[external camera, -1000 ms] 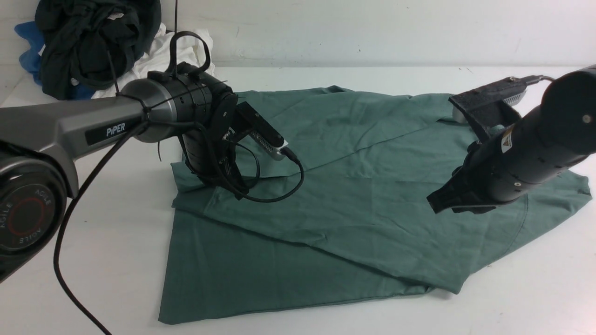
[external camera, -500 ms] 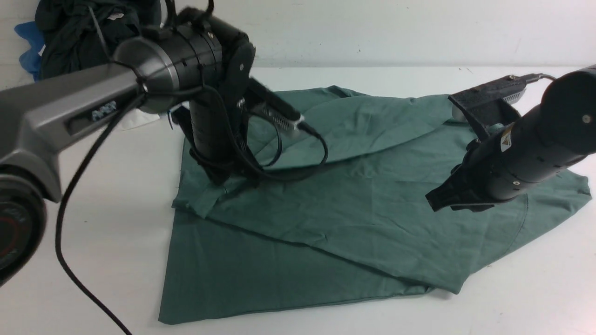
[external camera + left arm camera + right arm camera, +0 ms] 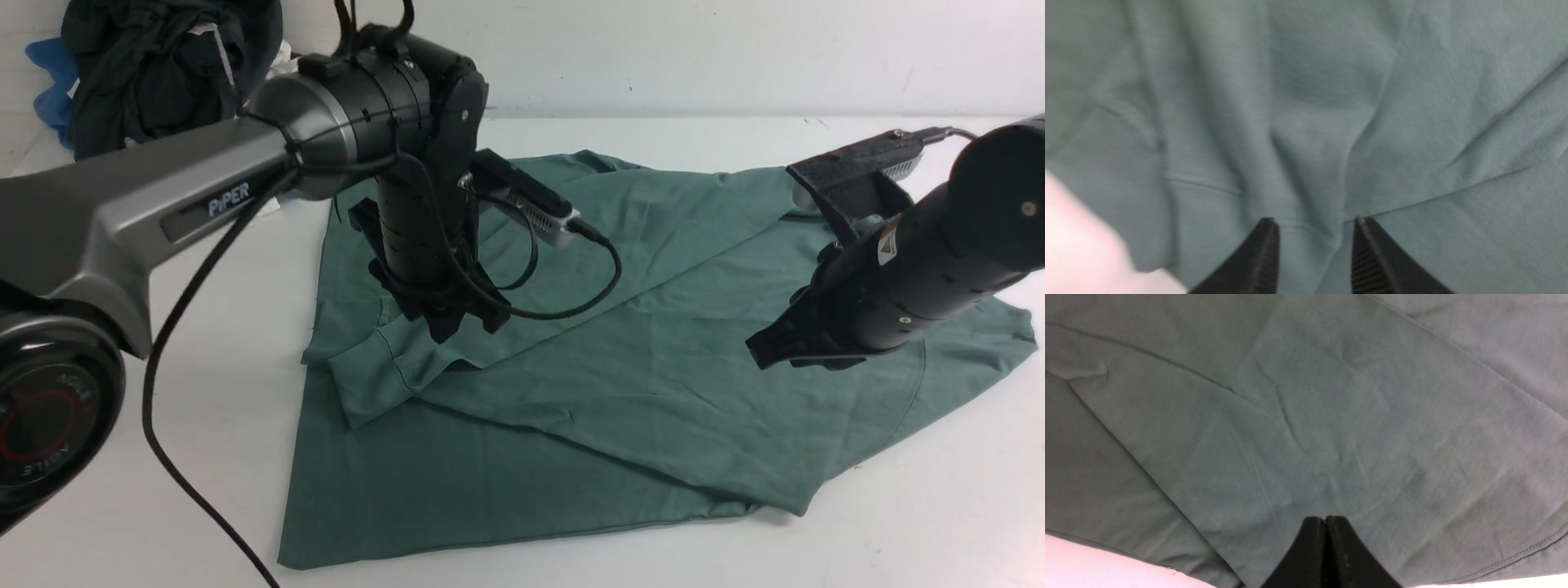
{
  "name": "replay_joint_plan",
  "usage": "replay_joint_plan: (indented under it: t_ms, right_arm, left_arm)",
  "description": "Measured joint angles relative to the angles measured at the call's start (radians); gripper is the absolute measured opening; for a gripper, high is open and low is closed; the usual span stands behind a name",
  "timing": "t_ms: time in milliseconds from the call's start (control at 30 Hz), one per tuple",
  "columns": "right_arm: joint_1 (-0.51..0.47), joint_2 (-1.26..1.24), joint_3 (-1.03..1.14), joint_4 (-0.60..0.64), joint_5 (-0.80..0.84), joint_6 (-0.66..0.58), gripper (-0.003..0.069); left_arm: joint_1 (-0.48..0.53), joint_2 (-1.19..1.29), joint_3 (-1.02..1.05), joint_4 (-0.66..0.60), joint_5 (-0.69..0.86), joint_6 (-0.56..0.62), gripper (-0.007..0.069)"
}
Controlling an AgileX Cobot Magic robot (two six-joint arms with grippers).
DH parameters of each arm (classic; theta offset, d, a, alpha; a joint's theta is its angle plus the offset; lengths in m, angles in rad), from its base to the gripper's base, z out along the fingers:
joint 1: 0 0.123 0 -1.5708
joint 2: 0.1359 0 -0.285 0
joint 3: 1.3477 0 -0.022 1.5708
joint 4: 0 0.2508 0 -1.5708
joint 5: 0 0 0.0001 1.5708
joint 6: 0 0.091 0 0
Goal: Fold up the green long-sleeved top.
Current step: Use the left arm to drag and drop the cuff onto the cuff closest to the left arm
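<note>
Left tool (image 3: 457, 322) hangs with jaws parted over the green sleeve cuff (image 3: 371, 384); the right tool (image 3: 767, 355), pinched shut on nothing, hovers further right. A tool dragging across could likely bunch the loosely laid sleeve and spoil the fold. Large sage-green cotton long-sleeved top (image 3: 637, 367) lies creased in the middle of the tabletop (image 3: 898, 531), one sleeve folded diagonally across its body.

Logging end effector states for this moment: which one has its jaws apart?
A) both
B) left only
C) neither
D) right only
B: the left end effector shows a clear gap between its jaws above the green long-sleeved top, while the right end effector has its jaws pressed together.
</note>
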Motion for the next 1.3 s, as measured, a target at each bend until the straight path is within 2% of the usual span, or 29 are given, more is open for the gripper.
replay_joint_plan:
  t_ms: [67,267,367,533,667,700,767,1033,1233,1300]
  right_arm:
    - [0.000,0.000,0.000,0.000,0.000,0.000,-0.0003]
    - [0.000,0.000,0.000,0.001,-0.002,0.000,-0.0003]
    - [0.000,0.000,0.000,0.003,-0.003,0.000,-0.0003]
    - [0.000,0.000,0.000,0.004,-0.004,0.000,-0.0003]
    - [0.000,0.000,0.000,0.005,-0.004,0.000,-0.0003]
    - [0.000,0.000,0.000,0.005,-0.004,0.000,-0.0003]
    - [0.000,0.000,0.000,0.006,-0.004,0.000,-0.0003]
    - [0.000,0.000,0.000,0.004,-0.019,0.000,-0.0003]
    - [0.000,0.000,0.000,0.017,-0.023,0.000,-0.0003]
    - [0.000,0.000,0.000,0.023,-0.023,0.000,-0.0003]
  left_arm:
    - [0.023,-0.006,-0.001,-0.001,0.000,-0.003,0.0309]
    - [0.100,0.050,0.003,-0.003,0.001,-0.016,0.0294]
    - [0.139,0.114,0.006,0.002,0.003,-0.018,0.0249]
    - [0.147,0.157,0.005,0.002,0.004,-0.015,0.0211]
    - [0.143,0.157,0.002,0.008,0.004,-0.008,0.0116]
    - [0.139,0.155,-0.001,0.031,0.004,-0.008,0.0057]
    - [0.131,0.139,-0.002,0.062,0.004,-0.008,0.0030]
    - [0.132,0.016,-0.006,0.119,0.005,-0.055,0.0024]
    - [0.154,0.072,-0.001,0.114,0.006,-0.059,0.0028]
    - [0.158,0.114,0.000,0.114,0.006,-0.059,0.0055]
